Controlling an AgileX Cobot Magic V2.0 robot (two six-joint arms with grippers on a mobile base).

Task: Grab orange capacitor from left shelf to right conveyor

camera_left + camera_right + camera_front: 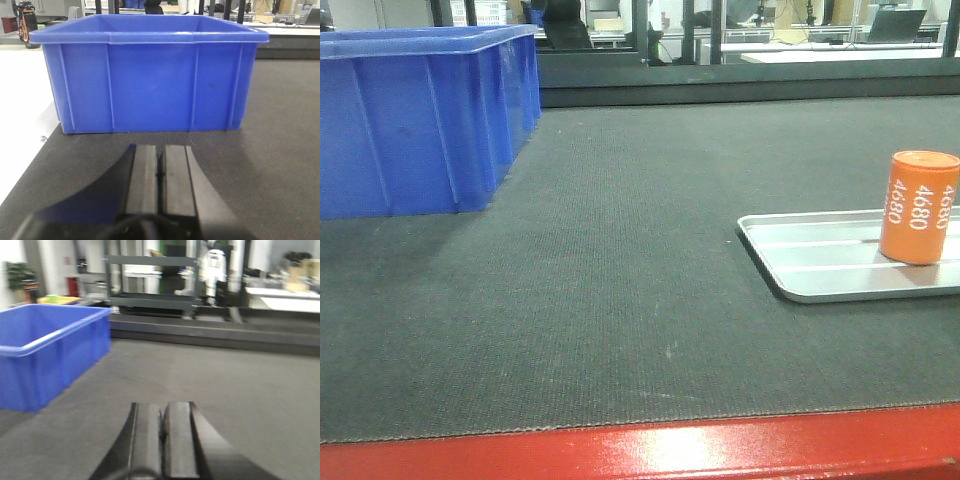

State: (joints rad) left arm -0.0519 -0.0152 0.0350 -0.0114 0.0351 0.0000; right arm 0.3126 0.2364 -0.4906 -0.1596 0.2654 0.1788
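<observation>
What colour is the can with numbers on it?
Orange capacitor with white 4680 printed around it; the front-facing view shows it best.

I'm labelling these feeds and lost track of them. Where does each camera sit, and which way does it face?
Front view: low at the red frame, facing across the belt; orange capacitor on silver tray; no robot parts.
Left wrist: behind the shut left gripper, facing the blue bin.
Right wrist: behind the shut right gripper, blurred.
All share bin and belt.

orange capacitor (918, 207): upright cylinder, white "4680" around its side, at 3 o'clock, standing on a silver tray
right conveyor (600, 300): dark grey textured belt, glossy red front frame at 6 o'clock
</observation>
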